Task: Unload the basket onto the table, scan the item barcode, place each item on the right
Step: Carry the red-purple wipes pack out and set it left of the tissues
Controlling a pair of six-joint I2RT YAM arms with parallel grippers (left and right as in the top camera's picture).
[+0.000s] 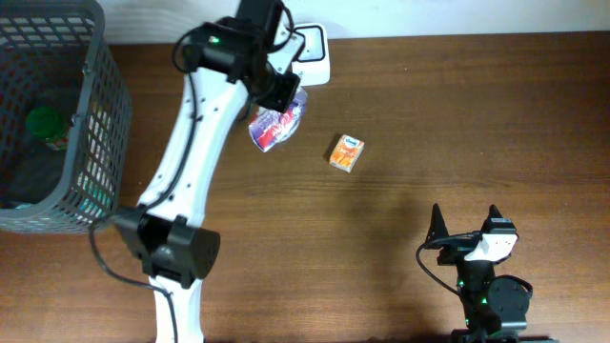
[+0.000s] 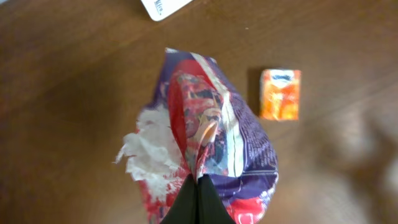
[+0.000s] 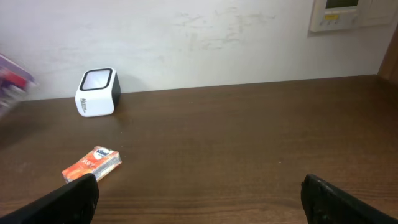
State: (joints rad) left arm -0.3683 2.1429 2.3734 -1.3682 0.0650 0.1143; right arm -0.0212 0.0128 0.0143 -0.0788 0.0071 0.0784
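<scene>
Snack packet (image 2: 211,143) is pinched at one end by the left gripper (image 2: 197,186), fingers pressed together, right by the scanner (image 1: 313,52), with its long axis slanting away from it. Orange box (image 1: 347,152) lies a bit further out. Well off from the scanner, the mesh basket (image 1: 91,114) holds something green (image 1: 43,122), and the right gripper (image 1: 467,224) is spread wide.

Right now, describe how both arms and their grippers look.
The left arm has long white links between black joint housings, a green light near its wrist and a thin black cable looping off its base. The left gripper ends in black tapered fingers. The right arm is black with small green lights. The right gripper has a white-and-black body and black pointed fingers.
</scene>
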